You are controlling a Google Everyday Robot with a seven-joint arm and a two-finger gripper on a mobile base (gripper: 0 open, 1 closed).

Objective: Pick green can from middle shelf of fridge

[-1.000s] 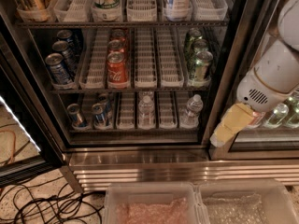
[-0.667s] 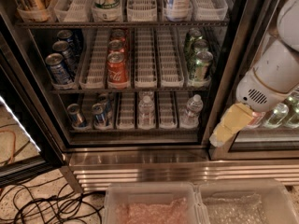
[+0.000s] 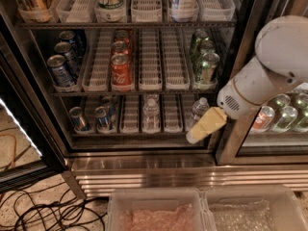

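Three green cans stand in a row in the right lane of the middle shelf of the open fridge. The front one is pale green with a silver top. My gripper, pale yellow, hangs from the white arm at the right. It is below the green cans, in front of the lower shelf's right end, and holds nothing. It is apart from the cans.
Red cola cans and blue cans share the middle shelf. Water bottles and cans stand on the lower shelf. The dark door post is beside my gripper. Clear bins sit below; cables lie on the floor.
My gripper and arm have moved left, from in front of the door post to in front of the lower shelf's right end. The cans have not moved.
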